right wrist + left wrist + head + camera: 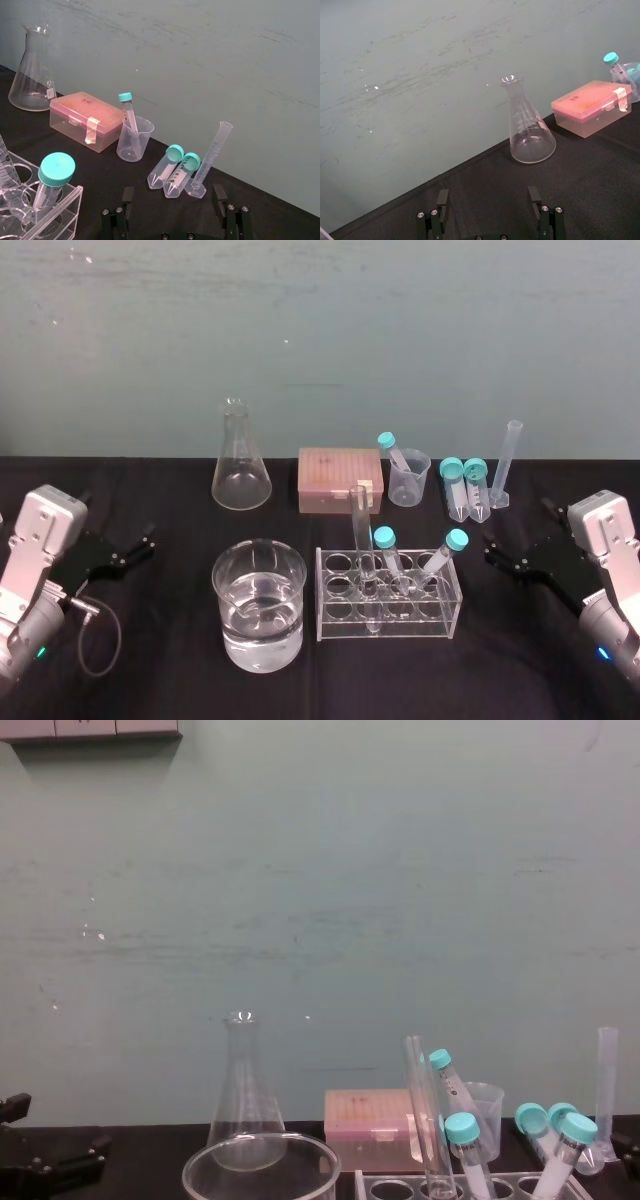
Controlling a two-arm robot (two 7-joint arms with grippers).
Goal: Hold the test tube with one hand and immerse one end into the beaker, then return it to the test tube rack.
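Two capped tubes (pixel 388 552) beside test tube (pixel 362 530) in rack (pixel 455 600), beaker (pixel 225 610) near, left gripper (pixel 488 197), right gripper (pixel 173 195) both apart

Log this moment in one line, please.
test tube in rack | beaker beside rack | left pincer open, parked | right pincer open, parked

A cone-shaped glass flask (pixel 241 475) stands at the back of the black surface (pixel 150 640), before a pale green wall (pixel 320 330). To its right sits a pink box (pixel 339 479) with a taped lid. Next is a small plastic cup (pixel 408 480) with one teal-capped tube (pixel 392 450) leaning inside. Further right two capped tubes (pixel 466 490) lie side by side, just beside a thin upright measuring cylinder (pixel 507 465)
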